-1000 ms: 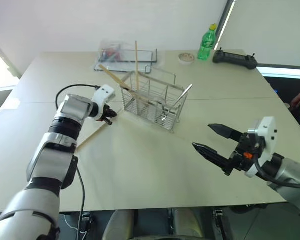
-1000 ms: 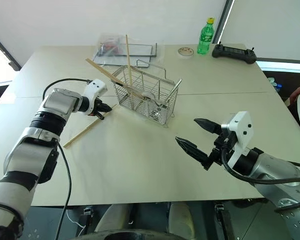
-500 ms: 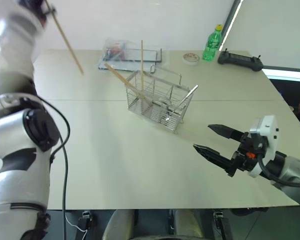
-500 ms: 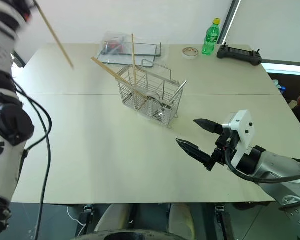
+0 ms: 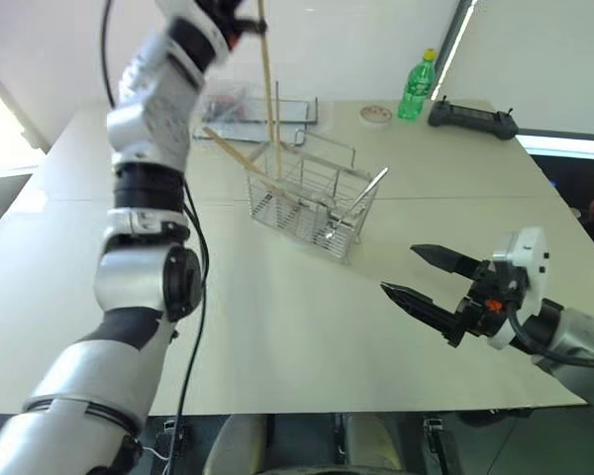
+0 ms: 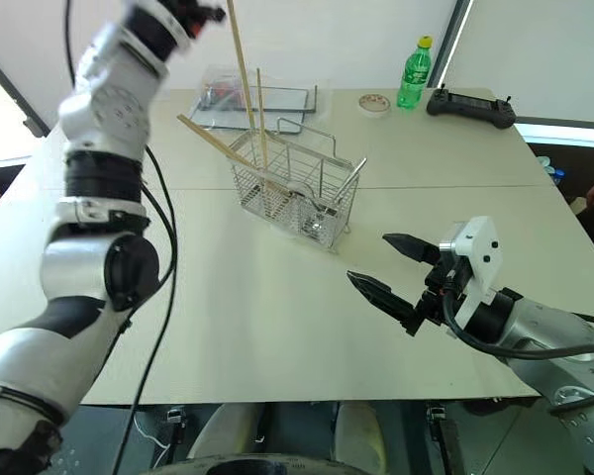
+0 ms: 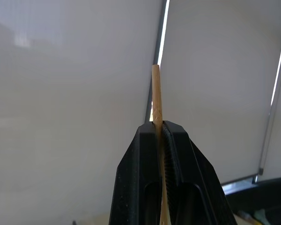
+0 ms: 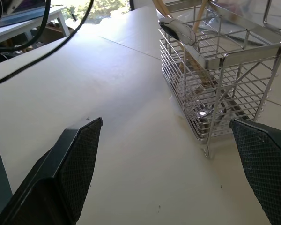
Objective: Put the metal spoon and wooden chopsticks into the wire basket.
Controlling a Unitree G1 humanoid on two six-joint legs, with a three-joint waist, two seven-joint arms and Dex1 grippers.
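L hand (image 7: 160, 129) is raised high above the wire basket (image 5: 312, 198), fingers clamped on one of the wooden chopsticks (image 5: 268, 84), which hangs near upright w/ its lower tip at the basket rim. Two more chopsticks lean inside the basket, plus the metal spoon (image 5: 361, 195), handle poking over the rim. R hand (image 5: 428, 280) hovers over the desk (image 5: 277, 327) near the front edge, fingers wide apart, holding nothing.

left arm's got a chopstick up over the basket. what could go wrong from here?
1. The left gripper pinches the chopstick near one end, so the long free end could swing and miss the wire basket.
2. Two chopsticks already lean inside; the incoming one could knock them or tip the basket.
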